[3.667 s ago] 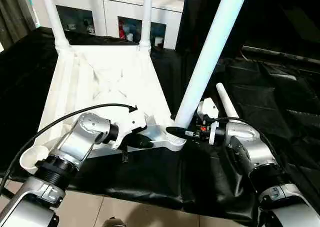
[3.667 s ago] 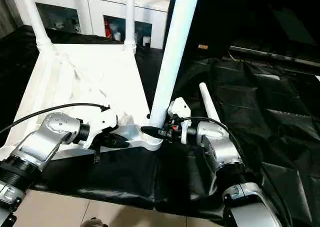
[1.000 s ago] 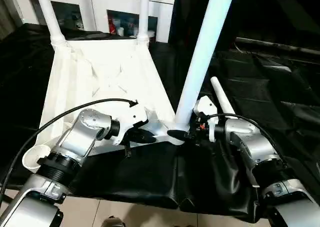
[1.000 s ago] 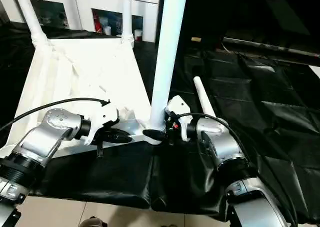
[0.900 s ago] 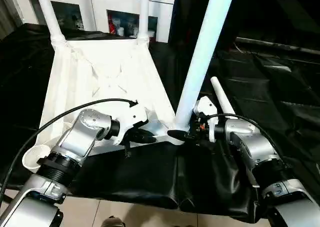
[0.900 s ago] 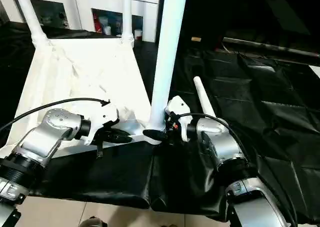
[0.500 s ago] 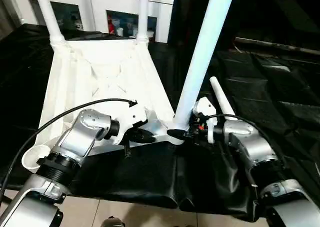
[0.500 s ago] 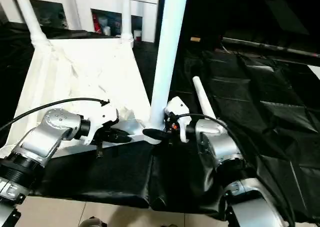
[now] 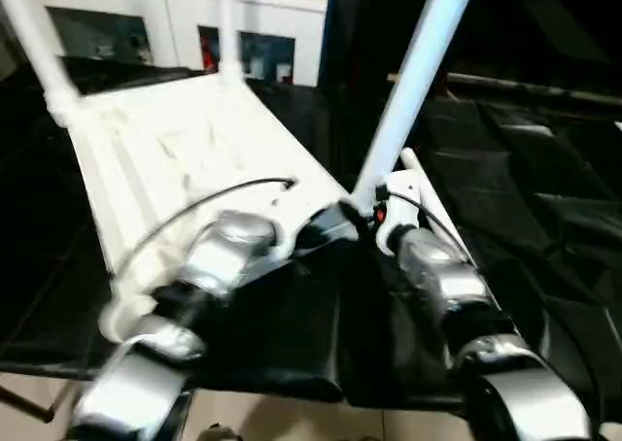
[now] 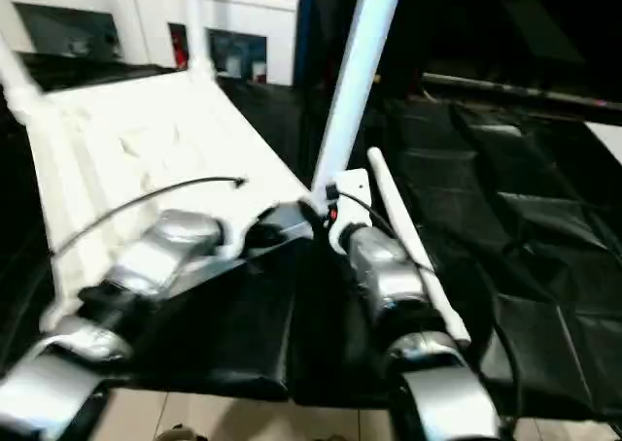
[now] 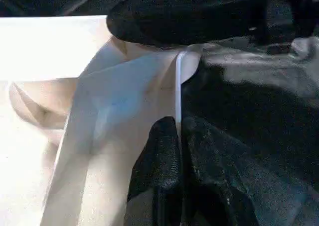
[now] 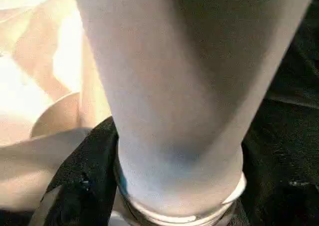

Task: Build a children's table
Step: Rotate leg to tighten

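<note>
Left wrist view: left gripper [image 11: 180, 161] clamped on the thin rim of the upturned white tabletop [image 9: 185, 150]. The right gripper [image 12: 149, 206] grasps the base of a leg [image 9: 413, 82] standing in the near corner socket, leaning toward one o'clock. Two more legs rise at eleven o'clock; a fourth lies on the black cloth [image 9: 544, 218] at three o'clock.

Silver forearms [image 9: 228, 252], black cables
</note>
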